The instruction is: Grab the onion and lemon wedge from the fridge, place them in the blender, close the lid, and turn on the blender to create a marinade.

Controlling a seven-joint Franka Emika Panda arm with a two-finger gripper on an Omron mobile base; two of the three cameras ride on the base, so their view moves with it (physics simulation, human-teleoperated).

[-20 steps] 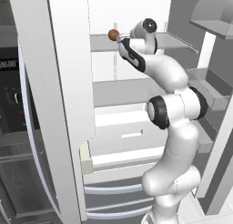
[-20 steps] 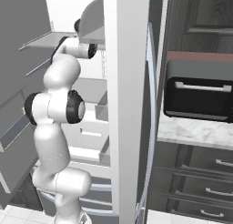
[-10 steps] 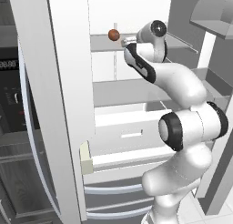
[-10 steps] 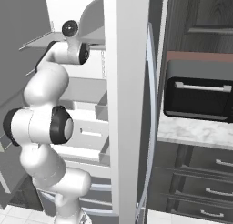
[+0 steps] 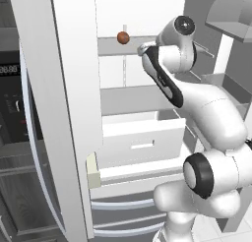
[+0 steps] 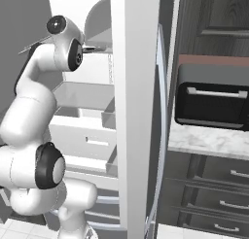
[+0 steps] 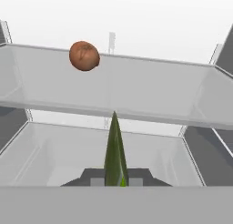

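With the small dark green lemon wedge clamped in the gripper, it should be drawn straight out, clear of the grey-white shelf's front edge where the round reddish-brown onion sits.

No readable words, labels or brands. The dark oven panel at the far left carries a pale display with small clock-style digits.
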